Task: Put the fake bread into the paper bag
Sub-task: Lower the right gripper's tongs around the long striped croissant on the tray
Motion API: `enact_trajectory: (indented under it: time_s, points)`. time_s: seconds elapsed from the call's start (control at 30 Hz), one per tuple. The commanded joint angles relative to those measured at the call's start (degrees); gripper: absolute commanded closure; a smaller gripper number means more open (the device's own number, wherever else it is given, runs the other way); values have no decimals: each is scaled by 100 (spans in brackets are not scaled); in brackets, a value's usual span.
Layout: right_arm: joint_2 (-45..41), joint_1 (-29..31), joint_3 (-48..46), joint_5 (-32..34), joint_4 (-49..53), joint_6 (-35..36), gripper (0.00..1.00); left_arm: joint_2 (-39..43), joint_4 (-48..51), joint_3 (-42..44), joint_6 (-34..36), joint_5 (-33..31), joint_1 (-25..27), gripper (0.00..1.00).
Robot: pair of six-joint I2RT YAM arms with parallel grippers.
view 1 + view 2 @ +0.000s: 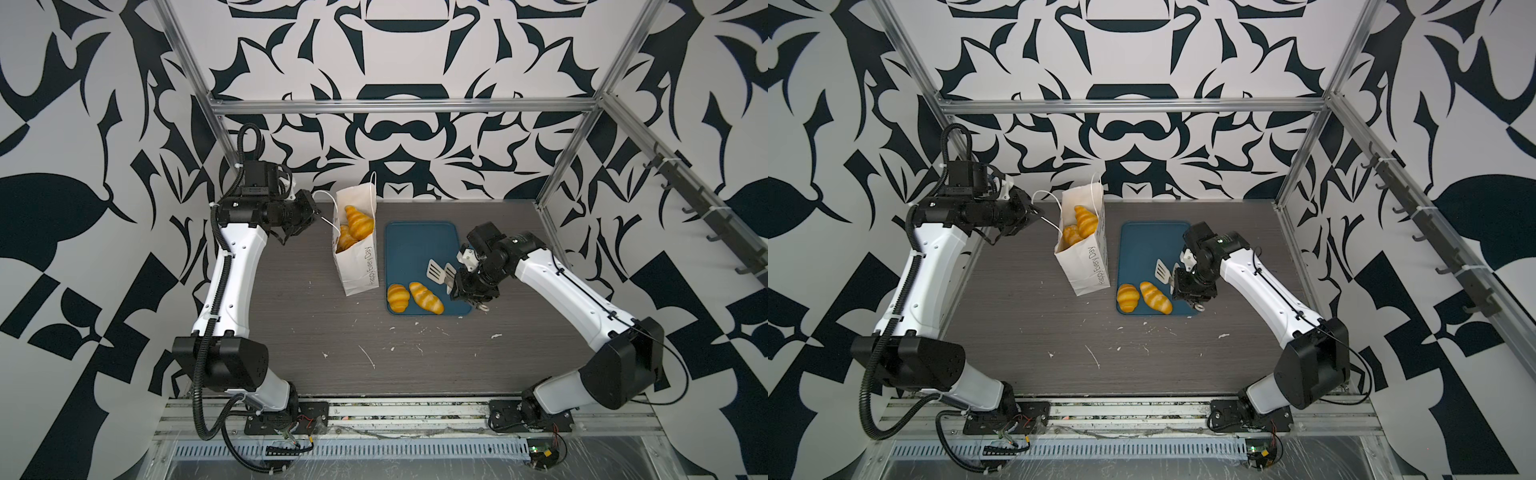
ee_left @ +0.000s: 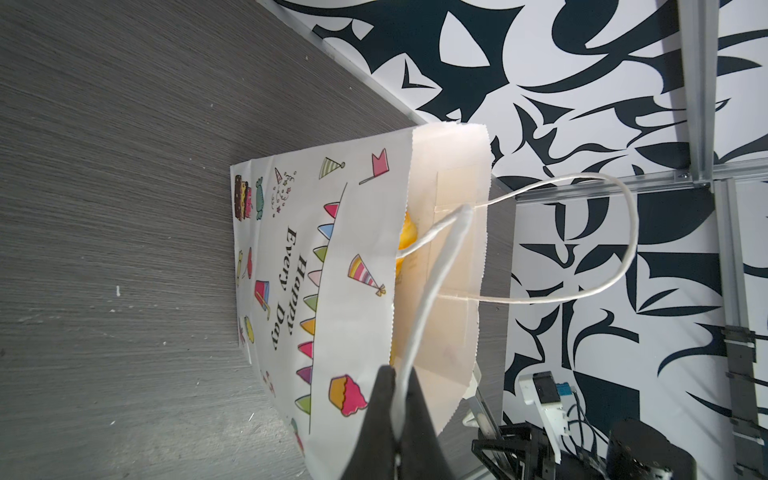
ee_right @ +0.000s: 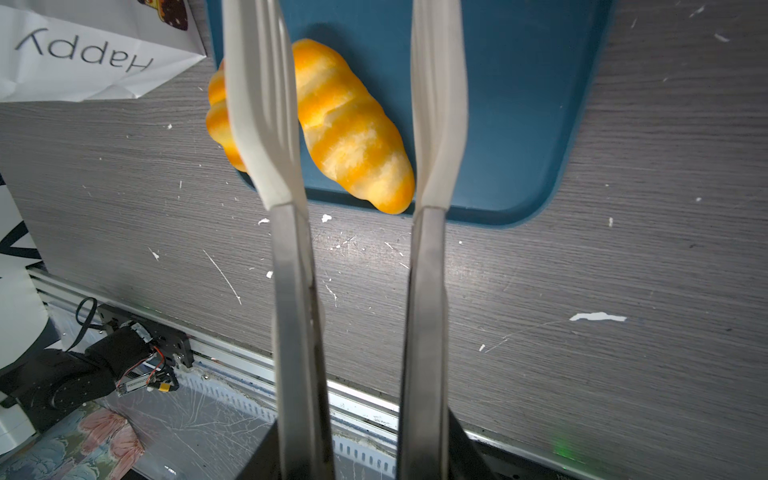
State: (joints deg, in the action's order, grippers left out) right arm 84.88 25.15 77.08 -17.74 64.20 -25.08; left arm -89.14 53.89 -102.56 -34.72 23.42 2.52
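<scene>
Your left tool [image 2: 394, 376] pinches the paper bag's [image 2: 353, 232] cord handle [image 2: 432, 282]; your right tool [image 1: 457, 286] grips tongs [image 1: 434, 269], blades apart, near fake bread [image 1: 426, 297] low on the tray [image 1: 415, 245].

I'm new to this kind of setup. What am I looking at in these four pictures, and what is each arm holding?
Two white-and-black robot arms stand at a dark grey wood-grain table. Two pictures look down from overhead at nearly the same angle; the other two come from cameras on each arm's wrist. The left end effector is shut on a thin white cord handle of the tall white paper bag, which holds some glossy orange toy pastries. The right end effector grips metal tongs with white slotted tips, standing open over a flat blue tray. Two more striped toy pastries lie on that tray.
</scene>
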Motion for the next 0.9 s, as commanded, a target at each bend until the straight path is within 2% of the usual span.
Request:
enact_trajectory:
  time_s: [0.0,0.47,0.7,0.87]
  points:
    - [-38,21,-22,20,101,127,56,127,45,79,-43,66,-22,100]
    - [96,333,-288,-243,-69,252,55,110,51,83,-46,66,-24,100]
    - [194,526,-241,168,36,300,54,112,52,86,-44,64,-24,100]
    - [354,759,6,722,272,445,53,70,52,43,-44,64,-24,100]
